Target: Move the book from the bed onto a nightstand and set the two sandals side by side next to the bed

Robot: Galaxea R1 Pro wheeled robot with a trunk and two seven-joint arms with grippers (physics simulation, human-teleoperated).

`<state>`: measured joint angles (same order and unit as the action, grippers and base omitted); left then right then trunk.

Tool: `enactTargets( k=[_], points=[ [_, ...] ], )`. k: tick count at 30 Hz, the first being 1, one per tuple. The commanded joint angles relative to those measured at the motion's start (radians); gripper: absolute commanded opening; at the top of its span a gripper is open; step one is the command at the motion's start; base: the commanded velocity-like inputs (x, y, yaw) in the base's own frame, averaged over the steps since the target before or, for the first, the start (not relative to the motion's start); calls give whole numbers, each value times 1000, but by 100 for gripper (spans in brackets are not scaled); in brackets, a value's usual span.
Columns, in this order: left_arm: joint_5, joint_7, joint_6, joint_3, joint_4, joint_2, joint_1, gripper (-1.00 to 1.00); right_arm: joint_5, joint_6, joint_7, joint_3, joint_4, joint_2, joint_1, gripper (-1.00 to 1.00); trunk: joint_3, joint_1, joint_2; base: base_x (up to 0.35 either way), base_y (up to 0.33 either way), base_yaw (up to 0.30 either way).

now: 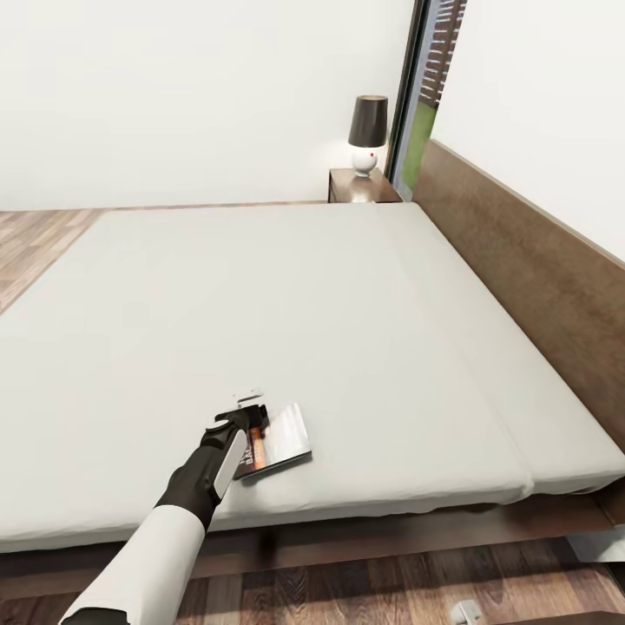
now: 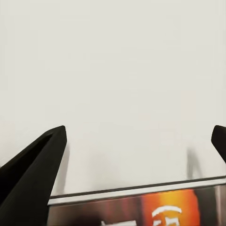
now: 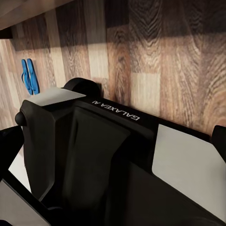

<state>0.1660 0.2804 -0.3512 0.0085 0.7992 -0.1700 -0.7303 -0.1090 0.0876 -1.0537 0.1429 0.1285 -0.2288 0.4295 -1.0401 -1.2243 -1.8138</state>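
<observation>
**Two jaws spread at the book's edge: approach stage**

Head view: the left gripper [image 1: 250, 410] sits over the near part of the bed [image 1: 260, 295], at the left edge of the book [image 1: 279, 441]. The book lies flat on the mattress, close to the near edge and just beside and beneath the gripper. Contact cannot be confirmed. The nightstand [image 1: 363, 186], carrying a lamp [image 1: 367, 132], stands well beyond the gripper at the far corner of the bed, beside the headboard [image 1: 529, 278].

Left wrist view: the fingers [image 2: 35, 169] are spread wide, with the book's upper edge [image 2: 141, 202] between them, well short of the tips, and bare mattress beyond it. Nothing is held.

Right wrist view: the camera looks past the robot's own body [image 3: 94, 155] at the plank floor [image 3: 165, 56]. The two sandals [image 3: 28, 76] lie side by side well away, near the bed frame. The right gripper's state cannot be told.

Risks, as judged:
- A thin book lying flat offers little to pinch; closing may push it along the sheet.
- Pressing down may catch the sheet.
- A one-sided grip may let the book droop or slip.
</observation>
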Motion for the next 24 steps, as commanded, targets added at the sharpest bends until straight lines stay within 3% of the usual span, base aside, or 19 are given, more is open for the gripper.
enactTargets(
  k=[1,11,24],
  points=[
    [18,6,-6,2,-5,0,0,100,-9,9,-5,9,2,0,0,100,-1,0,0,0,0,14],
    [18,6,-6,2,-5,-1,0,100,-9,10,-5,9,2,0,0,100,-1,0,0,0,0,10],
    [18,6,-6,1,-5,-2,0,100,-9,10,-5,9,2,0,0,100,-5,0,0,0,0,105]
  ],
)
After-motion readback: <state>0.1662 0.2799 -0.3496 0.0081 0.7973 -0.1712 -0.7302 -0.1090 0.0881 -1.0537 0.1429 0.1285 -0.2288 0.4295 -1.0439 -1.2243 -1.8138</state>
